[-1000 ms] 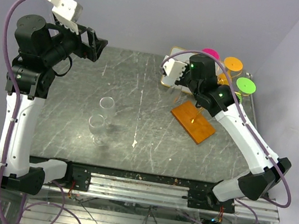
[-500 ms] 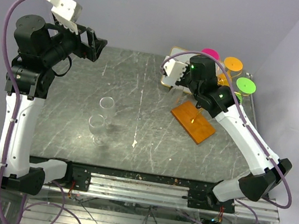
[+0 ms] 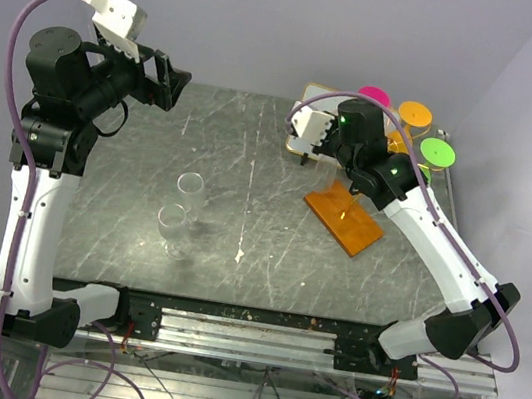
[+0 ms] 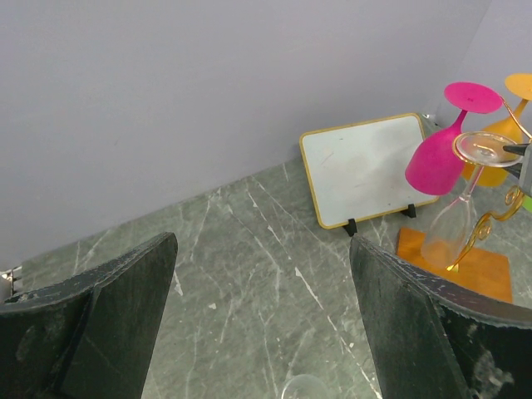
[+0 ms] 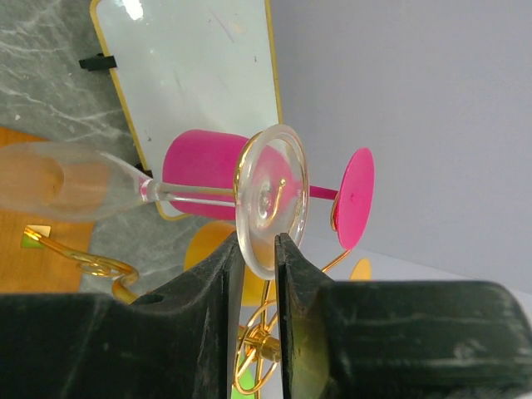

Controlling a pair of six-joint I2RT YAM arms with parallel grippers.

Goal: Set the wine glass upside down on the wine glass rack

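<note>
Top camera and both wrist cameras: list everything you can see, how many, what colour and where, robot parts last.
table: 1, grey marbled, under everything
wine glass rack: 1, gold wire on orange-brown wooden base, far right
hung clear glass: 1, transparent, upside down on the rack
pink glass: 1, pink, upside down on the rack
orange glass: 1, orange, foot up on the rack
green glass: 1, green, foot up on the rack
standing clear glasses: 2, transparent, centre-left of the table
framed panel: 1, white with gold frame, propped at the back, left of the rack
left gripper: 1, black, open, raised far left, empty
right gripper: 1, black, jaws slightly apart either side of the hung clear glass's foot
</note>
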